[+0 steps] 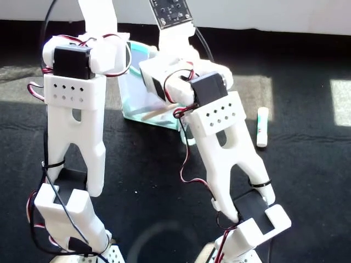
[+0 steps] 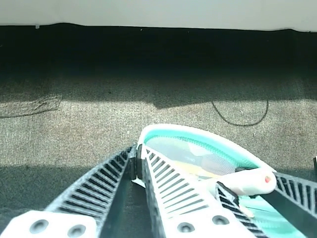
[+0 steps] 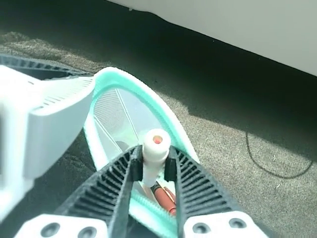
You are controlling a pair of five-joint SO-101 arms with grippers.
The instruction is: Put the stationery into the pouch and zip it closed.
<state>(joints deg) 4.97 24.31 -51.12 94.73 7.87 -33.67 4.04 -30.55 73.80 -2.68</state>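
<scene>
Over the open pouch [image 3: 113,73], the right gripper [image 3: 153,168] clenches a white tube [image 3: 156,146] while the left gripper [image 2: 134,157] pinches the pouch's rim, so loading seems underway, next likely calling for lowering and releasing it inside, then fetching the glue stick [image 1: 262,127] lying apart from the pouch.

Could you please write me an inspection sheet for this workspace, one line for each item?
Surface: black cloth, partly in sunlight.
Job's things: teal pouch is open; white stick is held at its mouth; red pen lies inside; white tube lies on the cloth, apart from the pouch.
Clutter: nothing seen.
Grippers: left gripper has its fingers shut on the pouch rim; right gripper is shut on the white stick.
Cables: red and black wires run along the arms; thin dark loop lies on the cloth.
Surroundings: white wall behind the table.
</scene>
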